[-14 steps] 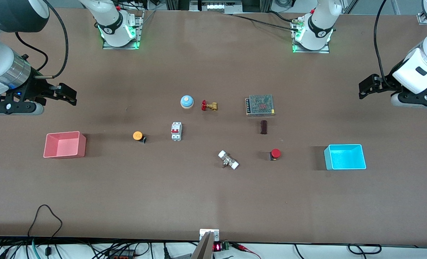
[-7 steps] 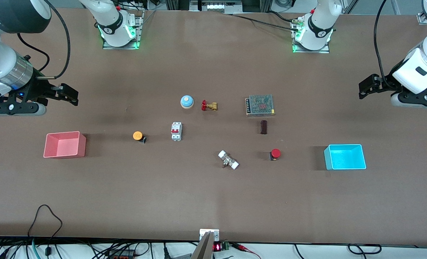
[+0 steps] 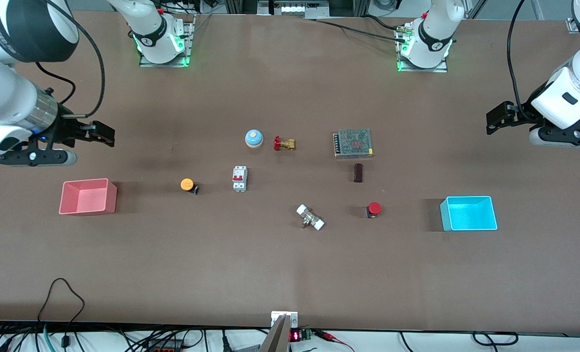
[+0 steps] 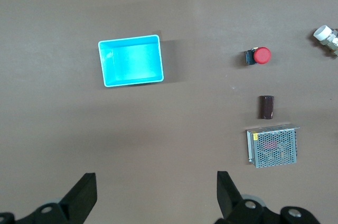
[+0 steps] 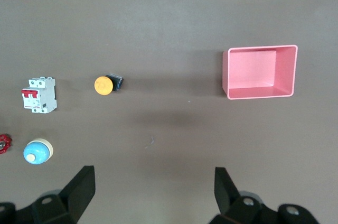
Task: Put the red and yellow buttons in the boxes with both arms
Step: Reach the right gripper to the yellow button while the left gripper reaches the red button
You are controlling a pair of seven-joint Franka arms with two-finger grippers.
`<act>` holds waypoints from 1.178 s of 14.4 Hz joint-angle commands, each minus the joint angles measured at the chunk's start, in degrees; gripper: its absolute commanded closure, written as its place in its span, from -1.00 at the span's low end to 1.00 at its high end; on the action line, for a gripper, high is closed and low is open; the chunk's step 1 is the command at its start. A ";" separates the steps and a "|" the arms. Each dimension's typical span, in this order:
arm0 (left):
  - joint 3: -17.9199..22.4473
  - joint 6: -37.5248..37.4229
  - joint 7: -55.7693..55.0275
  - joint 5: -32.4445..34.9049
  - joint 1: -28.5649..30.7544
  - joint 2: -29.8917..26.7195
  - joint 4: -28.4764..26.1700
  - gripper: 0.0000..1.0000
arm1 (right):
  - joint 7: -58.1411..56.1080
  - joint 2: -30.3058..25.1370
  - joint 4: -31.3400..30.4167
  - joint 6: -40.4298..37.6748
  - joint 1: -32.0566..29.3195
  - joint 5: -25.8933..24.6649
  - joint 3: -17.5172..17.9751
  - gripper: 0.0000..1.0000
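The right gripper (image 3: 105,134) has drifted in from the table's end toward the yellow button (image 3: 187,184), fingers spread wide and empty, while the left gripper (image 3: 496,119), equally open, barely shifts. Both buttons lie untouched: the red button (image 3: 374,209) beside the blue box (image 3: 469,227), yellow near the pink box (image 3: 87,212).
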 commanded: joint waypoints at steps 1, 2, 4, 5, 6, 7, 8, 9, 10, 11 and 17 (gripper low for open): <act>0.29 -0.83 1.19 -0.80 -0.19 0.33 0.36 -1.00 | 0.30 -0.94 -3.94 2.66 0.58 0.38 0.92 -1.00; 0.29 -0.83 1.19 -0.80 -0.19 0.41 0.45 -1.00 | 0.48 -1.81 -6.66 5.55 0.92 0.46 0.92 -1.00; 0.29 -1.79 1.10 -0.88 -0.19 0.50 0.45 -1.00 | 1.27 -3.13 -13.34 13.63 2.07 0.55 1.01 -1.00; 0.20 -2.14 0.76 -0.62 -0.71 1.37 0.53 -1.00 | 2.84 -3.57 -16.50 18.02 2.42 0.73 1.10 -1.00; -0.06 -2.84 0.49 -0.62 -0.81 2.08 0.80 -1.00 | 4.51 -3.75 -19.23 21.63 2.77 0.73 1.45 -1.00; -0.06 -3.20 0.49 -0.45 -0.89 2.43 0.89 -1.00 | 6.96 -3.75 -22.22 26.02 3.38 0.73 1.71 -1.00; -0.06 -3.46 0.49 -0.53 -0.98 2.96 0.97 -1.00 | 9.51 -3.41 -24.77 30.06 3.82 0.73 1.71 -1.00; -0.06 -3.73 0.49 -0.79 -0.98 3.49 0.97 -1.00 | 10.84 -2.97 -26.88 34.02 4.44 0.73 1.71 -1.00; -0.06 -3.73 0.49 -0.88 -1.07 4.01 0.97 -1.00 | 11.46 -2.27 -28.47 37.54 4.62 0.73 1.71 -1.00; -0.06 -3.64 0.66 -1.06 -1.07 4.72 1.50 -1.00 | 12.34 -0.78 -29.01 39.84 4.88 0.73 1.71 -1.00; -0.15 -5.23 -0.03 -1.32 -4.04 14.90 14.06 -1.00 | 18.66 8.45 -25.16 46.10 7.17 0.29 1.36 -1.00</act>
